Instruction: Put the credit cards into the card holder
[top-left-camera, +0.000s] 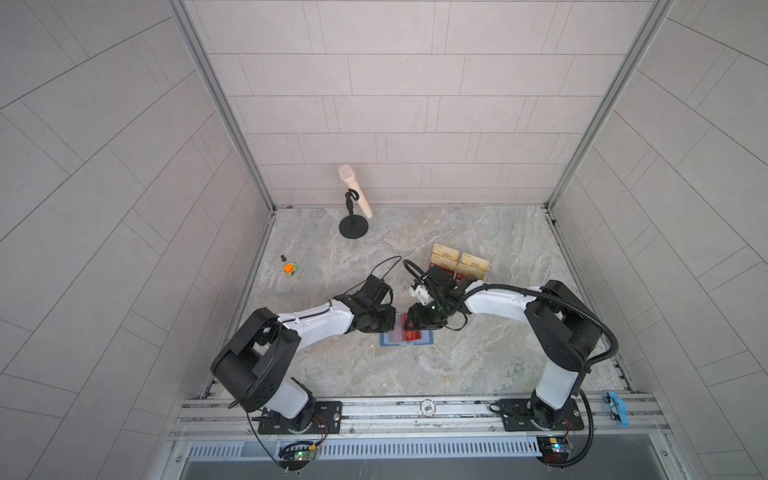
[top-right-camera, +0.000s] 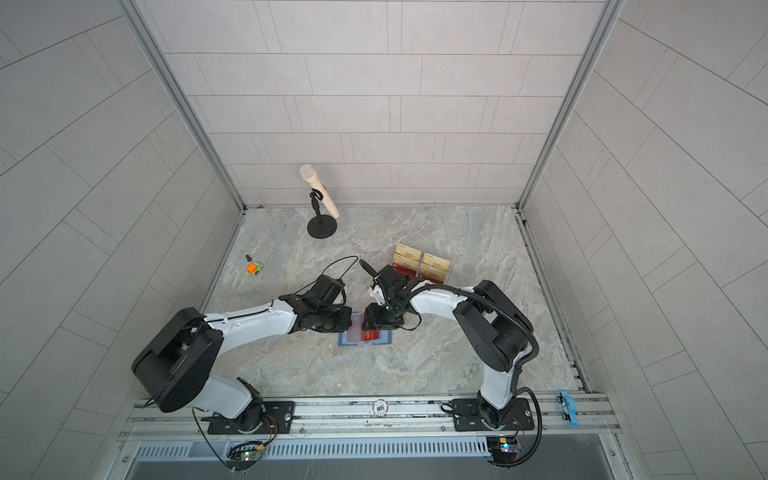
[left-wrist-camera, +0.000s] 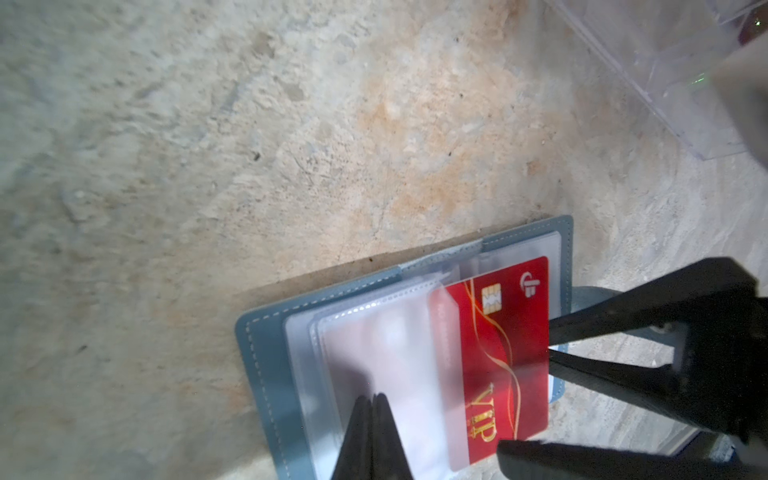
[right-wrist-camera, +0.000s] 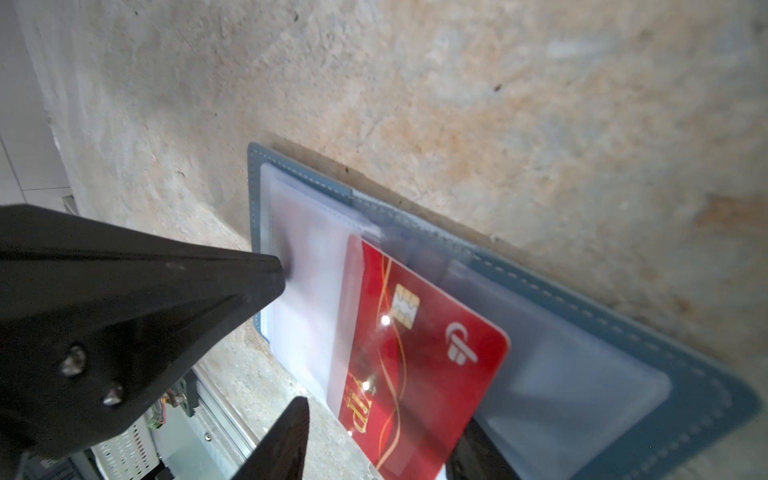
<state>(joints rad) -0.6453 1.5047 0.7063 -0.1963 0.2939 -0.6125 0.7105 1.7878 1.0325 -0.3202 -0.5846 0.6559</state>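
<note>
The slate-blue card holder (top-left-camera: 387, 340) (top-right-camera: 344, 340) lies open on the marble table, clear sleeves up (left-wrist-camera: 266, 345) (right-wrist-camera: 623, 332). A red credit card (top-left-camera: 416, 335) (top-right-camera: 370, 336) with gold VIP lettering sits partly inside a clear sleeve; its chip end sticks out (left-wrist-camera: 515, 328) (right-wrist-camera: 419, 357). My left gripper (top-left-camera: 397, 323) (left-wrist-camera: 372, 400) (right-wrist-camera: 279, 272) is shut, its tips pressing on the sleeve beside the card. My right gripper (top-left-camera: 417, 328) (right-wrist-camera: 382, 415) stands open at the card's outer end. One finger is beside the card, the other in front of it, and neither pinches it.
A clear acrylic stand (top-left-camera: 459, 266) (top-right-camera: 422, 266) (left-wrist-camera: 685, 83) with pale gold cards stands just behind the right arm. A cream microphone on a black stand (top-left-camera: 353, 199) is at the back. A small orange and green toy car (top-left-camera: 291, 269) sits at the left.
</note>
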